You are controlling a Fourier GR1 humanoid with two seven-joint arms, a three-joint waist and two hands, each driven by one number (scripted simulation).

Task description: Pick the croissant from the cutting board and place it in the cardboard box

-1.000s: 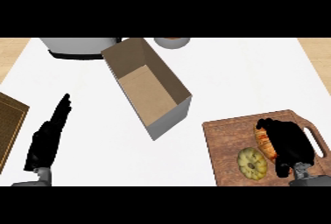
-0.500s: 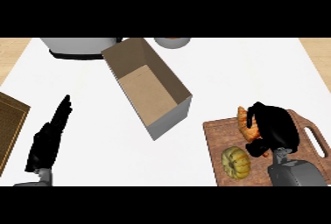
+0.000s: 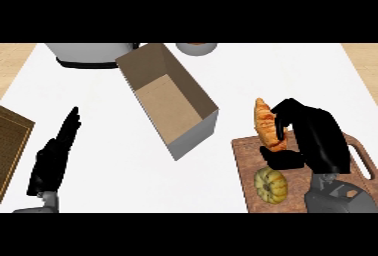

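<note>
Squash sits low on the cutting board at lower right of my frame. Just above it my right hand curls around the croissant, whose tip pokes past the board's upper edge. My left hand rests flat, fingers straight, at lower left. Farther up, center, the cardboard box lies open.
</note>
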